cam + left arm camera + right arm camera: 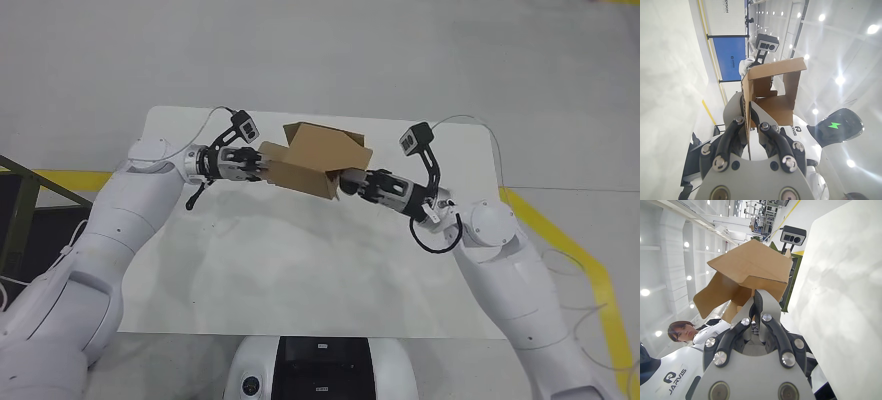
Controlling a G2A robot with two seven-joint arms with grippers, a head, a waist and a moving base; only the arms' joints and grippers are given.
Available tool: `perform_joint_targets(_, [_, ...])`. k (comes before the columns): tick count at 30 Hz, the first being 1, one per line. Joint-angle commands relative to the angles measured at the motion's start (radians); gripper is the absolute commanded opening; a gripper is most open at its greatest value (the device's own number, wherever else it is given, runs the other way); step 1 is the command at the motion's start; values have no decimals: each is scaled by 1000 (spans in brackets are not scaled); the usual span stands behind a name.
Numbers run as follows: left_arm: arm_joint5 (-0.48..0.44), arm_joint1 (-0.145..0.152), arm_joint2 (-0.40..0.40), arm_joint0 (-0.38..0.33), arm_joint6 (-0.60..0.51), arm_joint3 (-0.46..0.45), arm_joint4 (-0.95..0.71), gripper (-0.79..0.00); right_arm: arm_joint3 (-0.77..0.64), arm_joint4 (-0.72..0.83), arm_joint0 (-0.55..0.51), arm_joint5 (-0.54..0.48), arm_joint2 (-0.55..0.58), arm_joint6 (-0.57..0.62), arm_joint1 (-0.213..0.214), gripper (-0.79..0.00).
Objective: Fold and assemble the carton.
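1. We see the carton (322, 160) held off the surface (300, 280), above its far edge and about midway between its left and right edges, slung between the two arms.
2. The left gripper (747, 106) is clamped on one corrugated wall of the carton, with a finger on each face of the board and the wall's raw edge running down between them.
3. The right gripper (755, 293) sits at the opposite end with its fingers drawn almost together. It appears to pinch a board edge just under a folded corner, though the fingers partly hide the contact.
4. The carton is opened out into a rough square tube. From the left wrist we look straight into its hollow, and from the right wrist one flap (711, 294) splays outward, loose.
5. We judge the step in hand to be squaring up the body. The end flaps look not yet folded in, so the task seems at an early-to-middle stage.
6. The next move probably calls for one gripper to hold the body firm while the other lets go and presses the loose flap inward along its crease. Setting the carton down on the surface first would steady it.
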Motion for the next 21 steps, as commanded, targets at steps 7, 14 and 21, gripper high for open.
perform_joint_targets(7, [0,-5,-26,6,0,4,38,-785,-14,-40,-11,14,-2,-12,2,-785])
perform_joint_targets(14, [0,-6,-47,16,0,-7,64,-785,-18,-60,-14,20,-9,-22,1,-785])
perform_joint_targets(21, [0,-9,-68,25,0,2,41,-785,-14,-45,-18,6,1,-35,0,-785])
